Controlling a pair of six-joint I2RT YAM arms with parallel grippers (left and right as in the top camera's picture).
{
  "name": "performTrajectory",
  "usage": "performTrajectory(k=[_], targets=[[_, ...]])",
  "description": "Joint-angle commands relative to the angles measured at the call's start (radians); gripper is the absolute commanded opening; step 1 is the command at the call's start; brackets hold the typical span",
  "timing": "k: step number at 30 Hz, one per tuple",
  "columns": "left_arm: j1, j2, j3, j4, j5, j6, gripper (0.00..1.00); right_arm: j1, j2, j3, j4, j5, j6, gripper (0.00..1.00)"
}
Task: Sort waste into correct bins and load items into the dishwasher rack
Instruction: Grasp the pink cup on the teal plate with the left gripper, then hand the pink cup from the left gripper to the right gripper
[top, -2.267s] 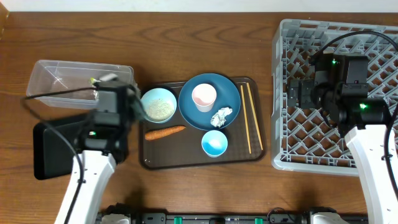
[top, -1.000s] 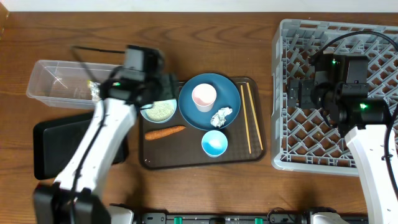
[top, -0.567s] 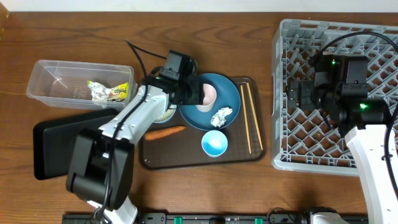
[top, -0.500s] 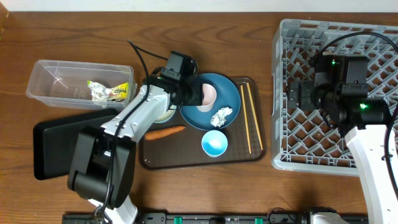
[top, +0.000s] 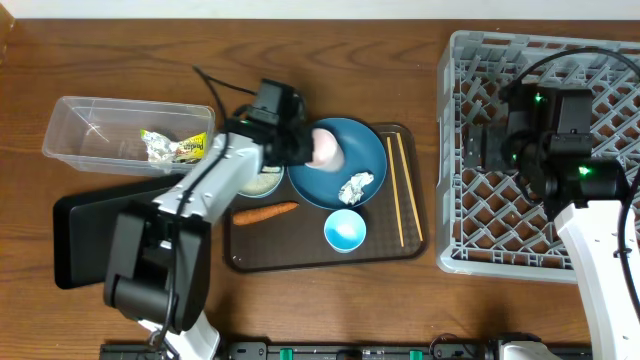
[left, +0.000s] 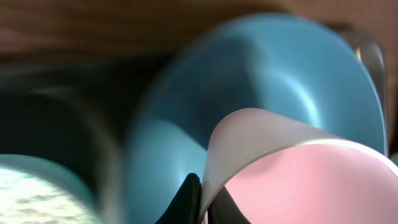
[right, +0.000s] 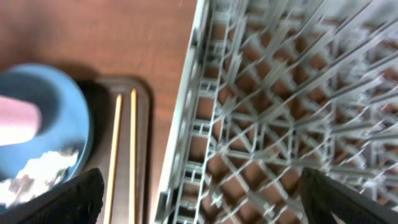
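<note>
My left gripper (top: 305, 148) is shut on the rim of the white cup (top: 326, 149), one finger inside and one outside (left: 202, 193). The cup, pink inside (left: 298, 180), tilts over the dark-blue plate (top: 365, 150). A crumpled napkin (top: 356, 186) lies on the plate. The pale bowl with rice (top: 258, 182), the carrot (top: 265, 212), the small light-blue bowl (top: 345, 230) and two chopsticks (top: 398, 190) lie on the brown tray. The yellow-green wrapper (top: 175, 147) lies in the clear tub (top: 80, 120). My right gripper (top: 490, 145) is open and empty over the dishwasher rack (top: 446, 200).
The black tray (top: 90, 240) lies at the front left, below the tub. The brown serving tray (top: 300, 262) sits between the bins and the rack. The right wrist view shows the rack's left rim (right: 186, 124), the chopsticks (right: 123, 155) and the plate's edge (right: 62, 106).
My left arm has left the wrapper in the clear tub, swung right to the plate and shut on the cup's rim. The cup now tilts. The right arm has barely moved.
</note>
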Motion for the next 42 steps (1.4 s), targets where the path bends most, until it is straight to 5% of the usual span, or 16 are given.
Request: performTrajectory(k=[1, 4, 7, 13, 17, 42], targets=[[0.07, -0.072, 0.035, 0.043, 0.083, -0.087, 0.06, 0.003, 0.003, 0.019, 0.065, 0.051, 0.029, 0.99], [0.11, -0.093, 0.035, 0.15, 0.333, -0.177, 0.06, -0.007, 0.018, 0.019, 0.126, -0.01, 0.01, 0.99], [0.118, -0.092, 0.035, 0.254, 0.562, -0.343, 0.06, -0.017, 0.062, 0.019, 0.174, -0.271, -0.113, 0.99], [0.084, -0.092, 0.035, 0.303, 0.774, -0.475, 0.06, -0.019, 0.194, 0.019, 0.2, -0.939, -0.342, 0.99], [0.069, -0.092, 0.035, 0.303, 0.854, -0.552, 0.06, -0.019, 0.254, 0.019, 0.229, -1.175, -0.413, 0.99], [-0.019, -0.092, 0.035, 0.378, 0.975, -0.698, 0.06, 0.044, 0.277, 0.019, 0.287, -1.181, -0.42, 0.99]])
